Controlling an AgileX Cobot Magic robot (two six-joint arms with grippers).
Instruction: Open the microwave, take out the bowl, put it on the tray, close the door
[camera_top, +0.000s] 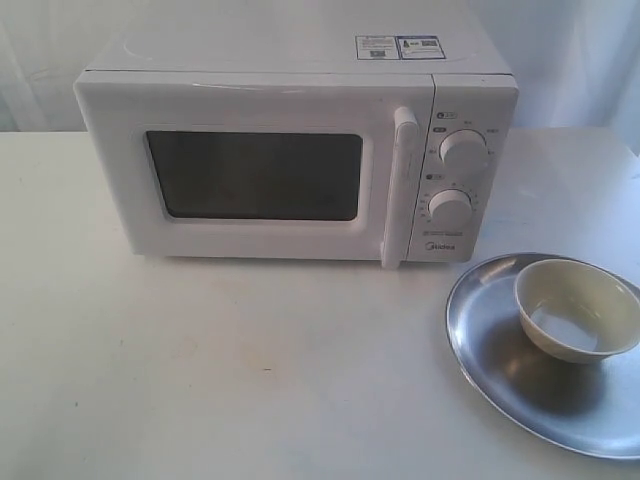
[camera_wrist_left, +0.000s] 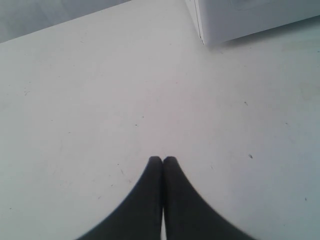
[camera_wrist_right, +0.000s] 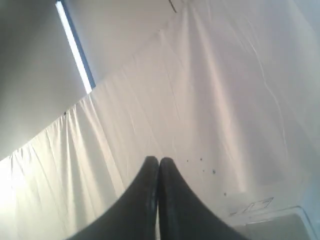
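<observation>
The white microwave (camera_top: 290, 150) stands at the back of the table with its door (camera_top: 250, 170) shut, the vertical bar handle (camera_top: 401, 185) beside the two dials. To its front right, the cream bowl (camera_top: 578, 308) rests on the silver tray (camera_top: 500, 350). Neither arm shows in the exterior view. In the left wrist view my left gripper (camera_wrist_left: 162, 159) is shut and empty over bare table, a corner of the microwave (camera_wrist_left: 240, 20) ahead. In the right wrist view my right gripper (camera_wrist_right: 159, 160) is shut and empty, aimed at a white curtain.
White curtain (camera_top: 560, 50) hangs behind the table. The white tabletop (camera_top: 230, 370) stretches in front of the microwave. The tray's right part runs past the edge of the exterior view.
</observation>
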